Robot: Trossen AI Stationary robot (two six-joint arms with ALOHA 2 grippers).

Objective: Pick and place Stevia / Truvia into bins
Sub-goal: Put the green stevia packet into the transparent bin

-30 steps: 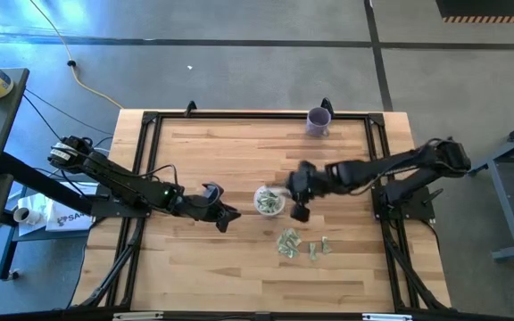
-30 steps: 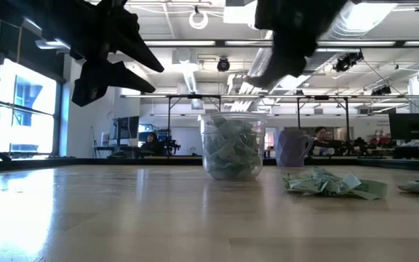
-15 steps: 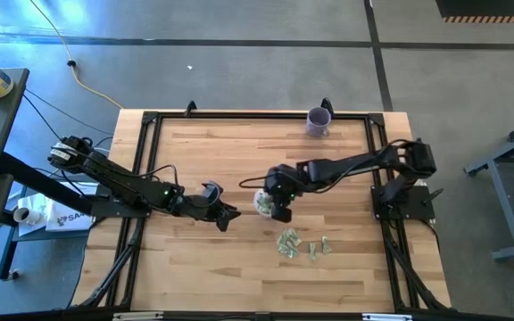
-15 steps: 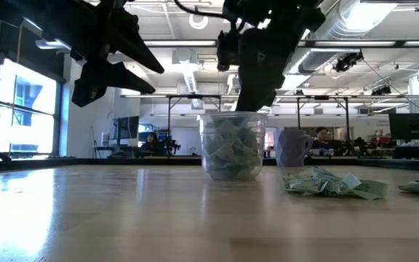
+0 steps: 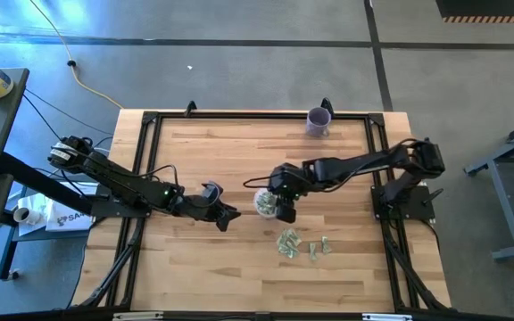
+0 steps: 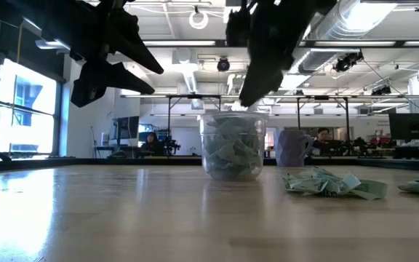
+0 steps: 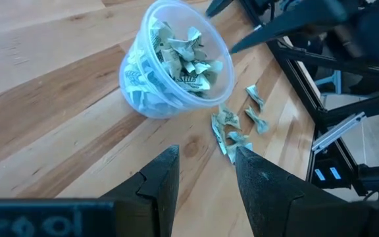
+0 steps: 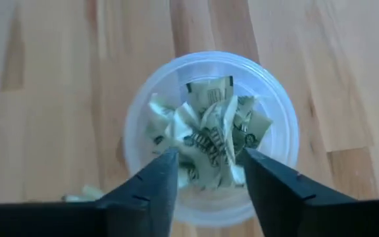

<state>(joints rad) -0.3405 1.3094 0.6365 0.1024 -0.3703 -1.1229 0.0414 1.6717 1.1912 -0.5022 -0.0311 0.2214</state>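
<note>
The right gripper's (image 8: 204, 172) fingers are standing apart with nothing between them, hanging directly over the cup (image 8: 210, 135), which is sitting upright near the middle of the table (image 5: 212, 267). The cup is holding a crumpled heap of sachets (image 8: 206, 141) that is reaching close to its rim. More sachets (image 5: 289, 242) are lying loose on the wood just beside the cup, on the near side, with a few others (image 5: 319, 248) a little farther off.

The left gripper (image 7: 206, 172) is waiting near the cup on its other side, fingers parted and empty, pointing toward it.

The main risk looks to be the fullness of the cup. The heap is sitting high, so a sachet dropped on top may be resting loosely and could slide over the rim. If the right gripper is dipping or swinging sideways while leaving, a fingertip could be catching the thin rim and tipping the light cup, spilling what is inside. A sachet could also be clinging to a finger and riding out with it. The loose ones are crumpled and overlapping, so a pinch there may be taking two or none.
</note>
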